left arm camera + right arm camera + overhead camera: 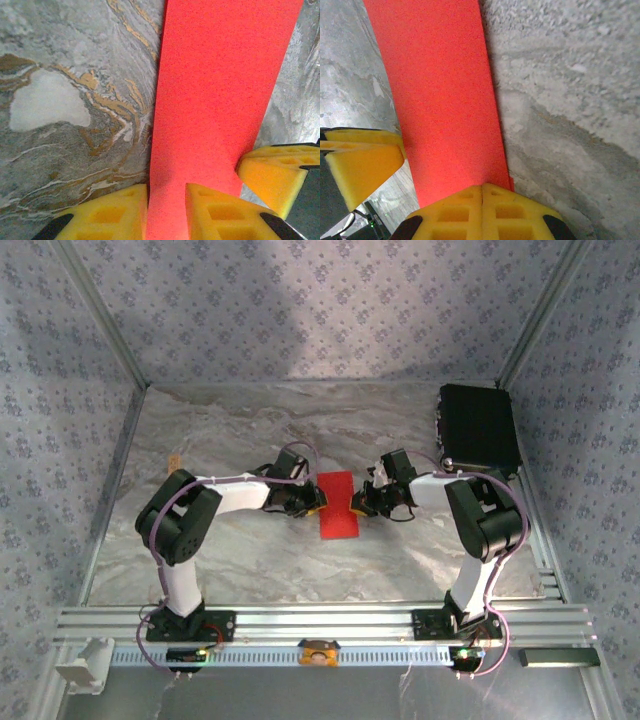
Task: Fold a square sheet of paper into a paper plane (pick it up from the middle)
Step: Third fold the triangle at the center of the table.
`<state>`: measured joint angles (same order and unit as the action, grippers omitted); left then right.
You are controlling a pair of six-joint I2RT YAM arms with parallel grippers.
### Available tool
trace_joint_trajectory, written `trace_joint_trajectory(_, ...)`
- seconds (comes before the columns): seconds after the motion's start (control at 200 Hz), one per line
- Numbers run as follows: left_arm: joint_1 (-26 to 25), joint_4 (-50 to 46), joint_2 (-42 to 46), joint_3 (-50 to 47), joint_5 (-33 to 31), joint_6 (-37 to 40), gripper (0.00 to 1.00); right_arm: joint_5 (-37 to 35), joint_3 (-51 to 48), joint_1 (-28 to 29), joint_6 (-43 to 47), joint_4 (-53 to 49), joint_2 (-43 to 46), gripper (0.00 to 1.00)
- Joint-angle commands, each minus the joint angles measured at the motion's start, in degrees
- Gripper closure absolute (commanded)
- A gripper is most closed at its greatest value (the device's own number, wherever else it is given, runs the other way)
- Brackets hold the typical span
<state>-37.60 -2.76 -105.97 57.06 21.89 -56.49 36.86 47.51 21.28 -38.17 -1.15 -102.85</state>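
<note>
The red sheet of paper [338, 505] lies on the marble table as a folded upright rectangle between both grippers. My left gripper [312, 506] is at its left edge; in the left wrist view the paper [220, 95] runs between the parted yellow fingers of that gripper [167, 214], one finger beside the edge and the other resting on the sheet. My right gripper [360, 506] is at the right edge. Its fingers [482, 202] are shut together, tips over the paper's [445, 100] near edge, where two layers show.
A black box [478, 428] sits at the back right of the table [220, 440]. Metal frame rails run along the near edge [320, 620] and both sides. Patterned walls enclose the table.
</note>
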Motion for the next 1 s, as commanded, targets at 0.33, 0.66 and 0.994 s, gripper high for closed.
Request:
trace_joint_trajectory(0.33, 0.0, -0.2, -1.1, 0.2, 1.6, 0.0, 0.81, -3.8, -2.0, 0.0, -0.8, -5.1, -1.4, 0.95)
trace_joint_trajectory(0.66, 0.0, 0.9, -0.3, -0.3, 1.3, -0.2, 0.85, -3.7, -2.0, -0.1, -0.7, -5.1, -1.6, 0.95)
trace_joint_trajectory(0.994, 0.1, -0.9, 0.0, 0.2, 0.2, 0.3, 0.94, -3.6, -1.9, 0.0, -0.7, -5.1, -1.5, 0.95)
